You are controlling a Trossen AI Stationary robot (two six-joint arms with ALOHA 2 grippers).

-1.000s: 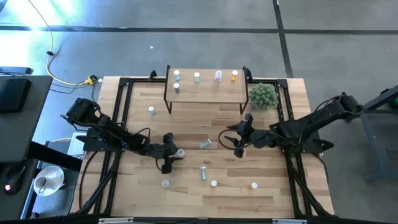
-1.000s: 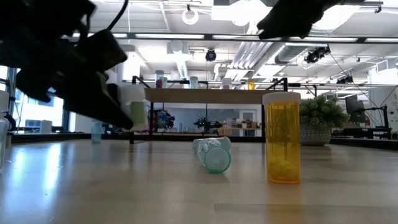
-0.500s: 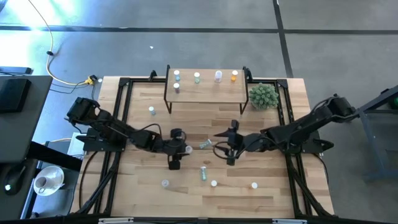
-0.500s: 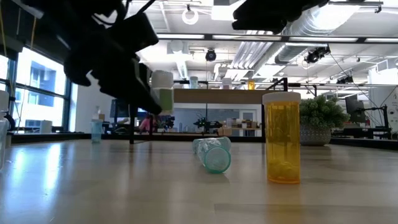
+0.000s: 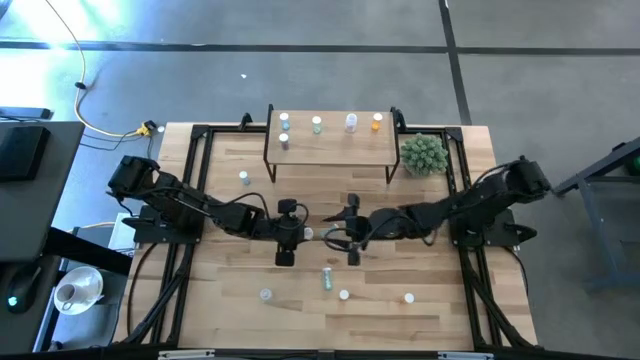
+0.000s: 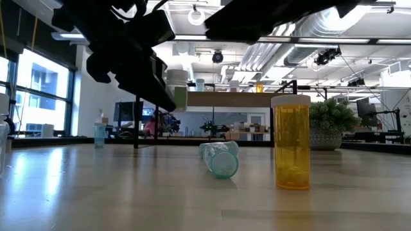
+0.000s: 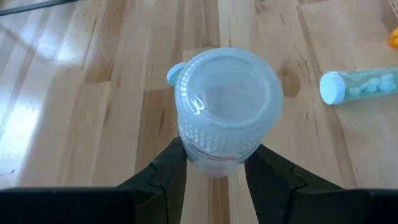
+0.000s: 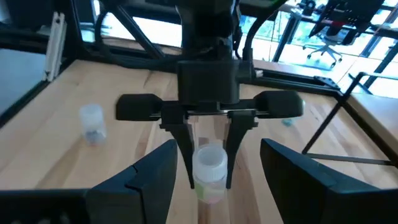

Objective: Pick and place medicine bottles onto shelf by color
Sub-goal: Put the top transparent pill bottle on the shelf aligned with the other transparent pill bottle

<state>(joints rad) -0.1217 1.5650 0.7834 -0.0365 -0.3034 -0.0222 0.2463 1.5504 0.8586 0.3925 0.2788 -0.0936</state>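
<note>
Left gripper [image 7: 214,163] pinches a white-capped bottle [image 7: 225,106] mid-table, lifted off the wood. Right gripper [image 8: 214,163] faces it w/ fingers spread, just beside. Risk: handover mistimed, so bottle drops, rolls away from shelf [image 5: 330,143].

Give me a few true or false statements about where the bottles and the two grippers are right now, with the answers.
1. The left gripper holds a white-capped bottle. True.
2. The right gripper is shut on the orange bottle. False: it is open, facing the left gripper; the orange bottle stands alone.
3. A green bottle lies on its side on the table. True.
4. The shelf has no bottles on it. False: several stand there.
</note>
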